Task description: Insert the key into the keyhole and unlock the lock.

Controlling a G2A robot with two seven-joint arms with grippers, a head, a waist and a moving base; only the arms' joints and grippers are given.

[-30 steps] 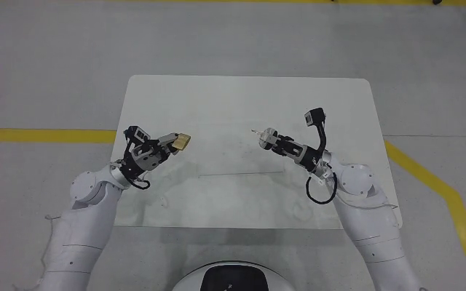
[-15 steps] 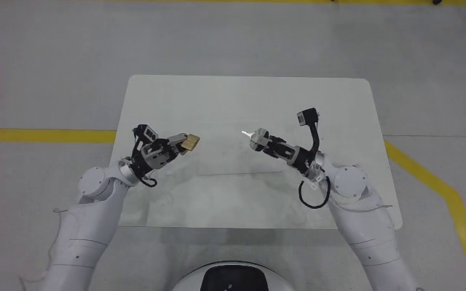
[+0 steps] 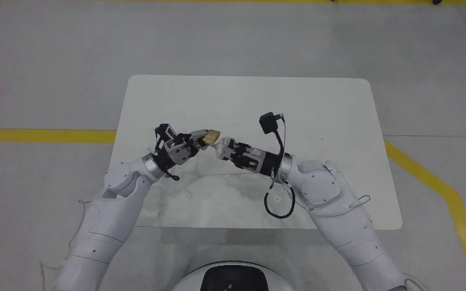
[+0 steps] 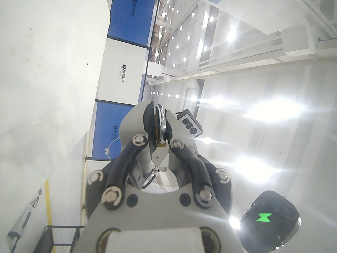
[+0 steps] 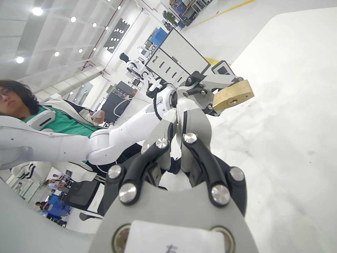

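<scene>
Table (image 3: 313, 109) — left jaws clamp lock (image 5: 233, 94), right jaws pinch key (image 3: 220, 142).

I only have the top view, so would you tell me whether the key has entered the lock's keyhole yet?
Observer: Not yet. In the right wrist view the keyhole on the lock is bare and faces toward the right pincer.
Operator: Thank you. How is the lock gripped?
Observer: In the left wrist view the left pincer is shut on it, the lock edge-on between the two fingers.
</scene>
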